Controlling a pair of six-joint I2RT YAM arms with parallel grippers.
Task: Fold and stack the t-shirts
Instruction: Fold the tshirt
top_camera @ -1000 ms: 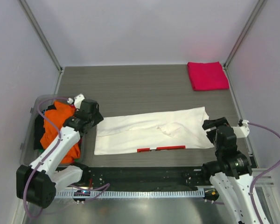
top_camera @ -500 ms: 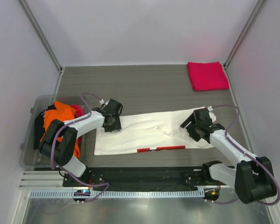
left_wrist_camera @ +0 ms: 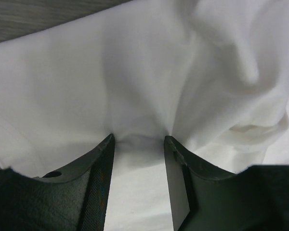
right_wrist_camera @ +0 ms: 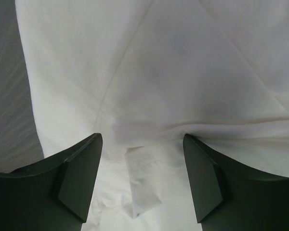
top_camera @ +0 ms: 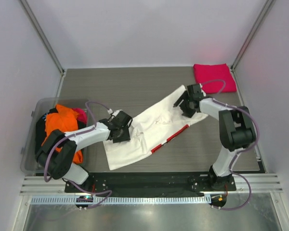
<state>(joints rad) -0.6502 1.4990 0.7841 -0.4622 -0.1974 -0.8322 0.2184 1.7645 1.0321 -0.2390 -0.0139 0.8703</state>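
Grey wood-look desk (top_camera: 135, 86), and the white t-shirt (top_camera: 149, 130) is sprawled slantwise across the middle of it, pretty rumpled, with its red strip (top_camera: 169, 137) along the near edge. Off its left end sits the clear bin (top_camera: 29, 161) with the orange tee (top_camera: 60, 122) and a dark tee (top_camera: 40, 130) heaped inside. Past its far right corner is the folded pink tee (top_camera: 213, 78). Left fingers (left_wrist_camera: 101, 163) are opening over a pucker of white cloth at the left side. Right fingers (right_wrist_camera: 79, 163) are set wider, straddling a ridge at that far corner. My worry: each may get only a thin pinch, so uneven pulling could slip one end free, bunch the cloth and wreck the fold.
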